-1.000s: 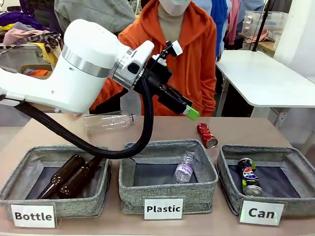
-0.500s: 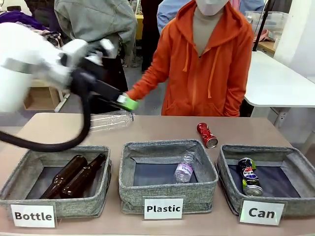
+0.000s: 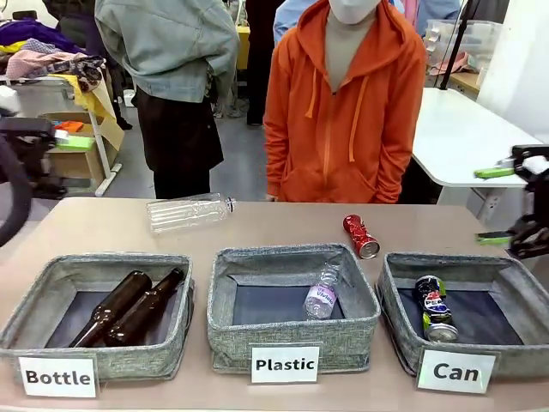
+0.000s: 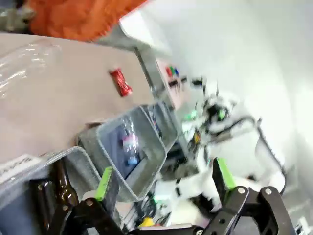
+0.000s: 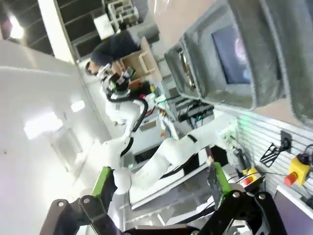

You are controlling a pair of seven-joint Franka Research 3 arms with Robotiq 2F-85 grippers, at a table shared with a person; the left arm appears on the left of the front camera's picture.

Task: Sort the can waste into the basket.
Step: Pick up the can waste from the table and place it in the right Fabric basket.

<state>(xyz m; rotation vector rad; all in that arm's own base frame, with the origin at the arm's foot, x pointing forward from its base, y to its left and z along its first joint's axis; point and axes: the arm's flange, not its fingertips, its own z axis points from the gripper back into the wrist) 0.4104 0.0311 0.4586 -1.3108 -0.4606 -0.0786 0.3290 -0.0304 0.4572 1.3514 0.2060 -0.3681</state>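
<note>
Both arms sit wide: right end effector [image 3: 495,204], released, hovers by the Can basket's [image 3: 520,358] far right corner; left end effector [image 4: 164,178], released, far to its left. Pepsi can [image 3: 433,311] lies inside that basket, red can [image 3: 361,236] on the desk [image 3: 274,225] beyond its far left corner

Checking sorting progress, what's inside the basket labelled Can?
One Pepsi can lies in the Can basket, on its dark lining. Its front wall hides the nearest floor strip. The red can lies outside, on the table.
</note>
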